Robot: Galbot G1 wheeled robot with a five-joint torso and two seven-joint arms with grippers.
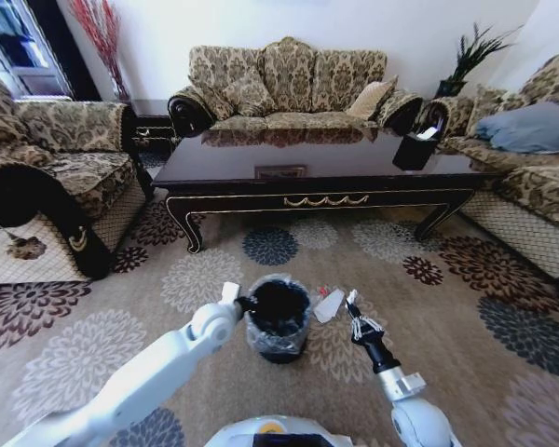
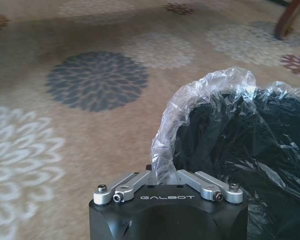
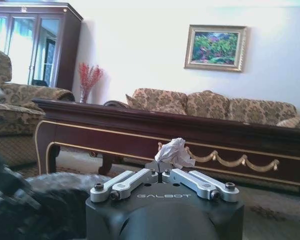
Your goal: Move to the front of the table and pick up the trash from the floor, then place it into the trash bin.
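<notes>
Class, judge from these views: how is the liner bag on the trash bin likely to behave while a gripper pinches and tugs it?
The liner bag looks thin and crinkled, so probably floppy and easily torn. The left gripper has its jaws shut on the liner's edge; it would likely stretch or slip off. The trash bin seems small, perhaps light enough to tip.

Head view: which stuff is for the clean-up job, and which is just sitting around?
For the job:
trash bin, its liner pinched in the left claw
crumpled paper in the right claw
white scrap on the floor

Just sitting around:
table
sofa
tissue holder
blue cloth
potted plant
vase of red stems
</notes>
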